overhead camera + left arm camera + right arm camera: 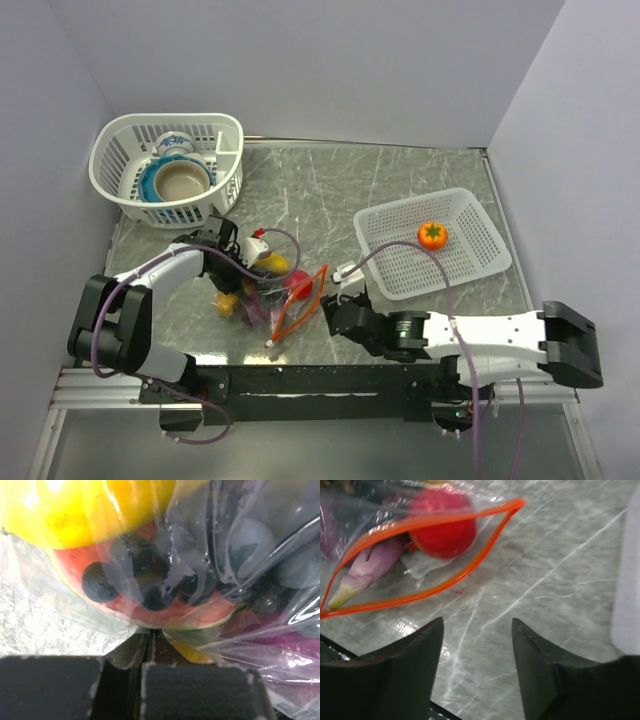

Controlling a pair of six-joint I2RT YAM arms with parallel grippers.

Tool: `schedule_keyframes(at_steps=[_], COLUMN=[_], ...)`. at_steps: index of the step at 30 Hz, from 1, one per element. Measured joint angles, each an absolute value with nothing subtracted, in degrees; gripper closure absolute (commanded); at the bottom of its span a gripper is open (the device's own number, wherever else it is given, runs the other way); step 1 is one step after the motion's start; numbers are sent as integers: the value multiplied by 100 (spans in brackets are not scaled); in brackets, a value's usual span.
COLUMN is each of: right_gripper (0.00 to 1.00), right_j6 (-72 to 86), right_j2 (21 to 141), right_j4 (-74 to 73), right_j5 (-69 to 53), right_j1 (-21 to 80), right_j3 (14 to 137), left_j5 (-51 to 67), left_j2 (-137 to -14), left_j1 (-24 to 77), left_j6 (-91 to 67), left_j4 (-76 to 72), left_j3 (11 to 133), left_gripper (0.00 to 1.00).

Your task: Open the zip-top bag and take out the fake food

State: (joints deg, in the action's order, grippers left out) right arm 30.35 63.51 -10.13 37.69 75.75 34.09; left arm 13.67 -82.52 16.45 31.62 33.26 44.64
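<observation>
Right gripper (477,626), spread and empty, faces the open bag (268,298) mid-table, left gripper (142,666) pinching its far end; 1 toy fruit (432,234) lies in the basket (487,262) at 2 o'clock, others still inside.

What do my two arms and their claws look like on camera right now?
Both the left arm and right arm have white link shells with black joint housings. A thin purplish cable loops along each. The right claw has dark matte fingers tapering to blunt points; the left claw shows blocky black pads with pale speckled edges.
</observation>
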Motion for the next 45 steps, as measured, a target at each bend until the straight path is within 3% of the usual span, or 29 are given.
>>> schedule_keyframes(at_steps=[4, 10, 28, 33, 36, 40, 45], right_gripper=[15, 7, 1, 10, 22, 45, 49], right_j6=[2904, 2626, 1868, 1678, 1680, 1758, 1953], right_j2=[7159, 8348, 9813, 10193, 10248, 10217, 9478], right_j4=[-589, 10, 504, 519, 532, 578, 530], right_j5=[3680, 3592, 3645, 3616, 3533, 3361, 3131], right_j1=[7664, 7664, 7072, 7072, 7072, 7067, 7109], right_j3=[3634, 4364, 5057, 5347, 5389, 5360, 4797], left_j5=[1369, 1367, 1437, 1450, 1444, 1446, 1479], left_j2=[-8326, -8329, -8256, -8232, -8208, -8178, -8178], left_j1=[1645, 1643, 1640, 1601, 1592, 1592, 1603], left_j6=[3116, 3081, 3306, 3371, 3391, 3393, 3395], left_j4=[3343, 3341, 3334, 3382, 3415, 3489, 3503], left_j3=[4515, 4517, 4458, 4458, 4458, 4458, 4436], left_gripper=[99, 99, 99, 99, 99, 99, 99])
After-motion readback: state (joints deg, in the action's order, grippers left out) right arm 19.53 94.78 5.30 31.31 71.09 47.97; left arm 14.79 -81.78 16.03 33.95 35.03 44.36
